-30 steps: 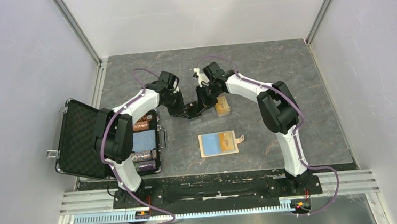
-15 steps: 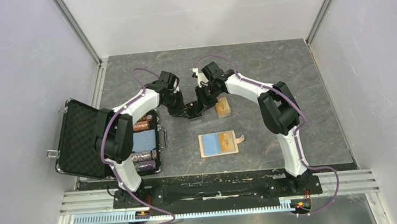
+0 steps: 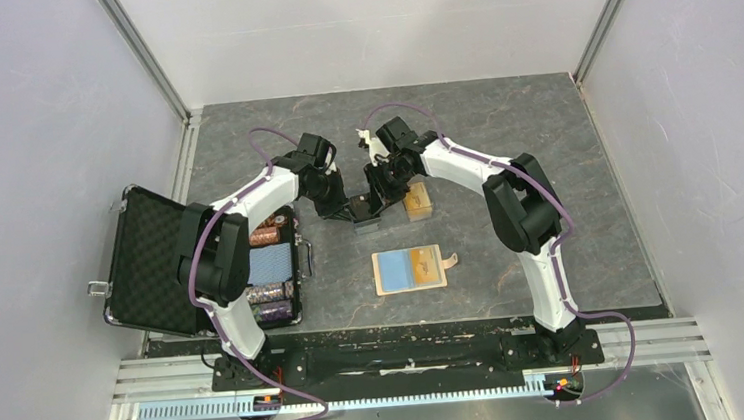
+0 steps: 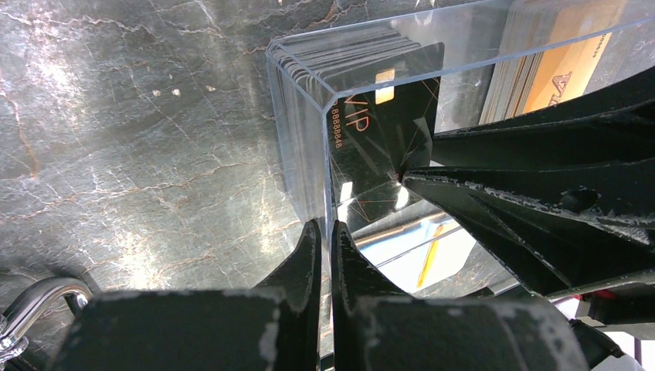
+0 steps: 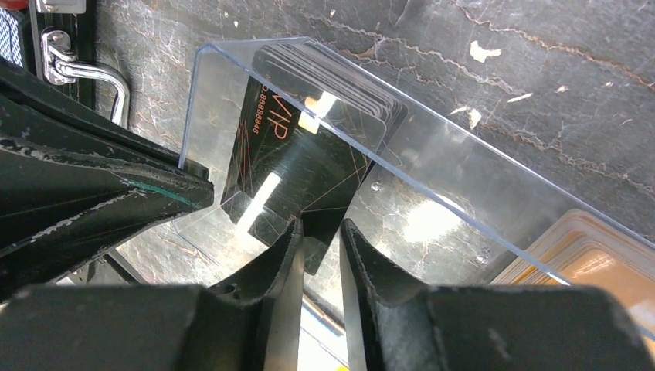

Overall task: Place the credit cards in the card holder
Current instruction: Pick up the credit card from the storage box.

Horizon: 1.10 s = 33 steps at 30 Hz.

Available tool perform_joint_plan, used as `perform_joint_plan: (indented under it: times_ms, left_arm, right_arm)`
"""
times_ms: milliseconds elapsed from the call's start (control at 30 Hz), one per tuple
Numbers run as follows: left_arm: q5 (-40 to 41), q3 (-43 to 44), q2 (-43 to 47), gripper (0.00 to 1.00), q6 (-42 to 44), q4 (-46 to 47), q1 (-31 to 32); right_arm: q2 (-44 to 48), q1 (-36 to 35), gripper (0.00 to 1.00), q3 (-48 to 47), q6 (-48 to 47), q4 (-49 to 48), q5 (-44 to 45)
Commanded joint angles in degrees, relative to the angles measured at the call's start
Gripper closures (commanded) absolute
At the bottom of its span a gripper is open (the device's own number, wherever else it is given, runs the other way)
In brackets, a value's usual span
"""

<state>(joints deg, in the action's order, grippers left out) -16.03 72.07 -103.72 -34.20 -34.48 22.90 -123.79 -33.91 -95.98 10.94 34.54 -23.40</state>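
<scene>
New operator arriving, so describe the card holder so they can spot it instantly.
On the dark marbled table, look at the middle, towards the near edge. The card holder lies there open and flat. Unlike the black foam-lined case at left, it is thin, light blue inside, with a tan side tab.

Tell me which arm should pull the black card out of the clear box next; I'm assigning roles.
Right. The right gripper has its fingers on either side of the black card at one corner. The left gripper pinches the clear box by its wall, so it seems better used to steady the box.
</scene>
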Motion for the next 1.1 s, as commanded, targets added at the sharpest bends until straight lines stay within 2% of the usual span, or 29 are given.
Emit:
perform_joint_plan:
  times_ms: [0, 100, 367, 700, 867, 1067]
  left_arm:
    - [-0.5, 0.3, -0.7, 0.98, 2.7, -0.6, 0.2]
    - [-0.4, 0.3, -0.7, 0.98, 2.8, -0.6, 0.3]
    - [-0.4, 0.3, -1.0, 0.98, 2.8, -0.6, 0.3]
    - [-0.5, 0.2, -1.0, 0.98, 2.9, -0.6, 0.3]
    - [-0.6, 0.1, -1.1, 0.98, 3.0, -0.6, 0.3]
    - [-0.5, -0.1, -1.2, 0.98, 2.9, -0.6, 0.2]
  right_arm:
    - [-0.3, -0.3, 0.82, -0.6, -2.4, 3.2, 3.6]
    - [0.0, -0.3, 1.0, -0.8, -2.3, 3.5, 3.9]
    - [1.6, -0.3, 1.0, -1.8, -2.1, 4.6, 4.0]
    - [2.5, -0.3, 1.0, -4.5, 0.9, 3.4, -4.7]
    - [2.2, -0.3, 0.93, -2.8, 4.2, -0.3, -10.1]
    - [1.0, -0.2, 0.81, -1.6, 5.5, -1.7, -11.9]
